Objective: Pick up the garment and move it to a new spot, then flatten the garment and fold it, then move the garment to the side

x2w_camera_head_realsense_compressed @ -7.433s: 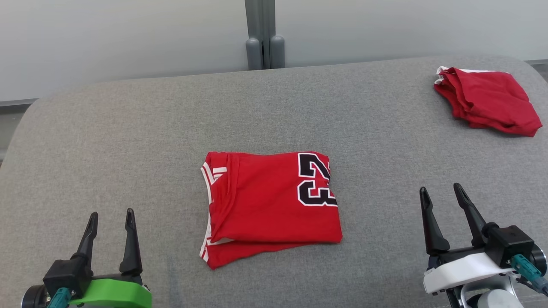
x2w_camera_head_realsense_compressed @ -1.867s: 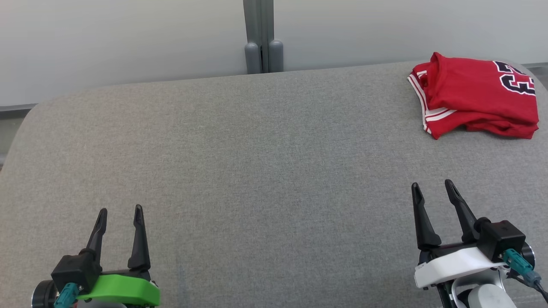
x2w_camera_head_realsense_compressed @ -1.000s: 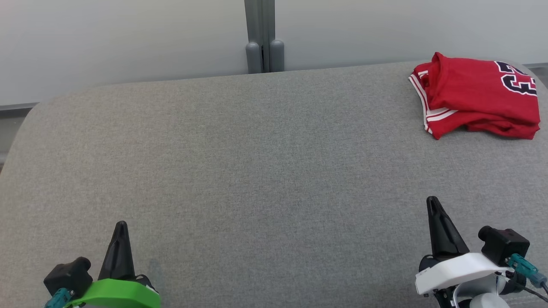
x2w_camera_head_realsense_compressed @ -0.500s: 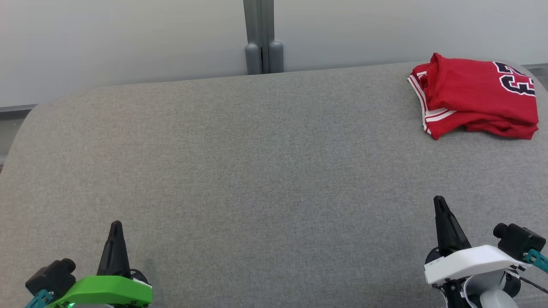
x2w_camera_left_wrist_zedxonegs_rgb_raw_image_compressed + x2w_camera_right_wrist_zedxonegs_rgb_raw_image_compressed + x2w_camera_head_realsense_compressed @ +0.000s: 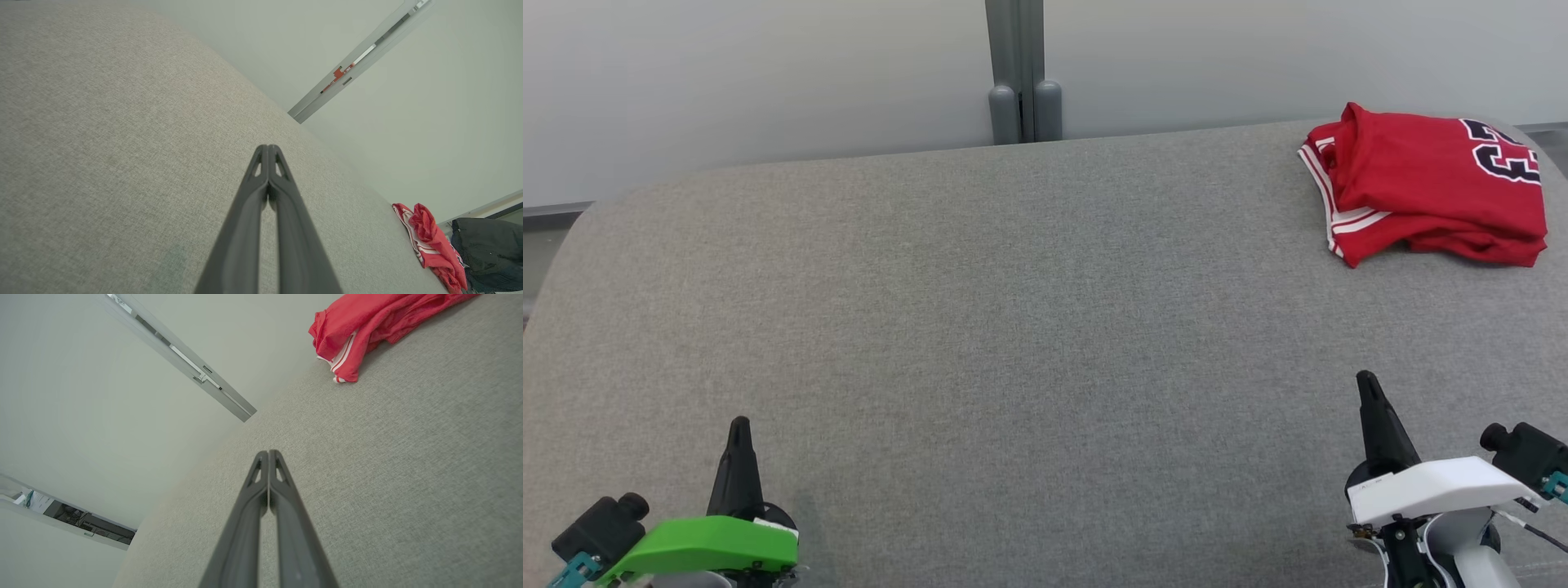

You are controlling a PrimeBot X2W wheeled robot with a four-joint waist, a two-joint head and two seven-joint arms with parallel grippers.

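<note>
Since the folded garment (image 5: 1429,184) lies aside, far right on the surface (image 5: 1013,327), our left claw (image 5: 739,426) and right claw (image 5: 1367,384) sit closed, empty.

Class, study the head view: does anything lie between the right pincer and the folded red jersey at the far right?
Nothing visible does. Only bare grey fabric tabletop lies between the shut right pincer and the folded red jersey with white-striped trim.

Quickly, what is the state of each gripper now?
Left gripper: closed, holding nothing.
Right gripper: closed, holding nothing.
</note>
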